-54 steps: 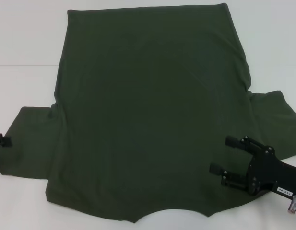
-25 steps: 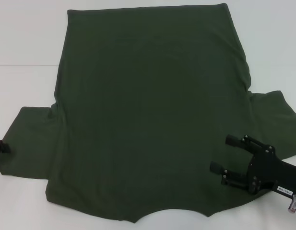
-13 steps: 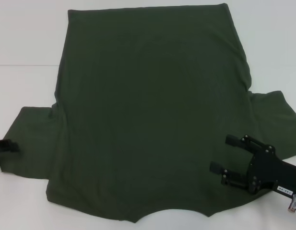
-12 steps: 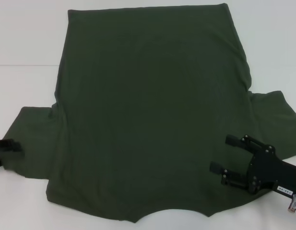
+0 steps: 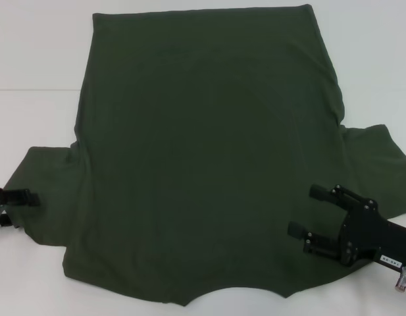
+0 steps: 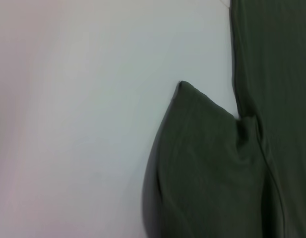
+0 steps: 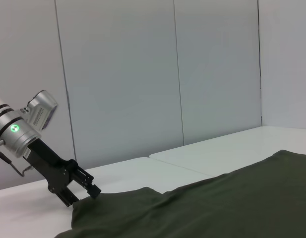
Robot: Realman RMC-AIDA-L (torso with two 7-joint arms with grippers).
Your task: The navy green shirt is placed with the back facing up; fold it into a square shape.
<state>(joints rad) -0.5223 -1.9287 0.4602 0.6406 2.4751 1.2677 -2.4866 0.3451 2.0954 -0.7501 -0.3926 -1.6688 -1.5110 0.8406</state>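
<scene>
Large dark olive-green knit T-shirt [image 5: 203,158] spread flat on white table [image 5: 31,59]. Left gripper [image 5: 18,201] at the outer edge of the near-side sleeve, fingers spread, one finger lying over the hem. Right gripper [image 5: 306,212] above the opposite sleeve and shoulder, fingers apart, nothing held.

right gripper [image 5: 306,212]: black, screws, white label | left gripper [image 7: 88,194]: black, silver wrist, green light

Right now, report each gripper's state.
Left gripper: open, at the left sleeve edge of the dark olive-green knit T-shirt.
Right gripper: open, over its right side, holding nothing.
</scene>
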